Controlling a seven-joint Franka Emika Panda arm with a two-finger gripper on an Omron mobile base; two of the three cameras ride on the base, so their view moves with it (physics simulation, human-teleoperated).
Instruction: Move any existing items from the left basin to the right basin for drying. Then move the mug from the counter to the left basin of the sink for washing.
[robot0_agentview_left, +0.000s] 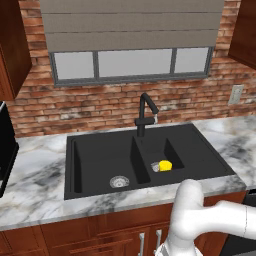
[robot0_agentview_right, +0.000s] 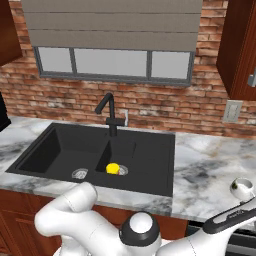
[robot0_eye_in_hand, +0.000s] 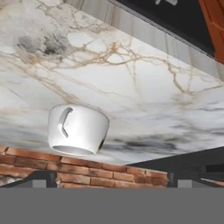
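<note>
1. Seen from the hand view alone, a white mug (robot0_eye_in_hand: 77, 129) appears upside down in the picture, its handle facing the camera, standing on the marble bench (robot0_eye_in_hand: 131, 78) near the brick wall (robot0_eye_in_hand: 65, 173).
2. From the right base view, the mug (robot0_agentview_right: 242, 189) stands on the bench well to the right of the black sink (robot0_agentview_right: 150, 165), beside the arm's dark wrist link (robot0_agentview_right: 227, 220).
3. Both base views show the faucet (robot0_agentview_left: 146, 114) rising behind the sink's divider, under the window (robot0_agentview_left: 132, 62).
4. Inside the sink, the small yellow cup (robot0_agentview_left: 165, 165) sits in the narrower right basin (robot0_agentview_left: 172, 150), touching or just beside that basin's drain ring (robot0_agentview_left: 156, 167).
5. Beside it, the wider left basin (robot0_agentview_left: 100, 160) holds just its silver drain (robot0_agentview_left: 119, 182).
6. As for the gripper (robot0_eye_in_hand: 112, 179), two dark tips (robot0_eye_in_hand: 41, 178) show at opposite sides of the hand view, set wide apart and clamped on nothing.
</note>
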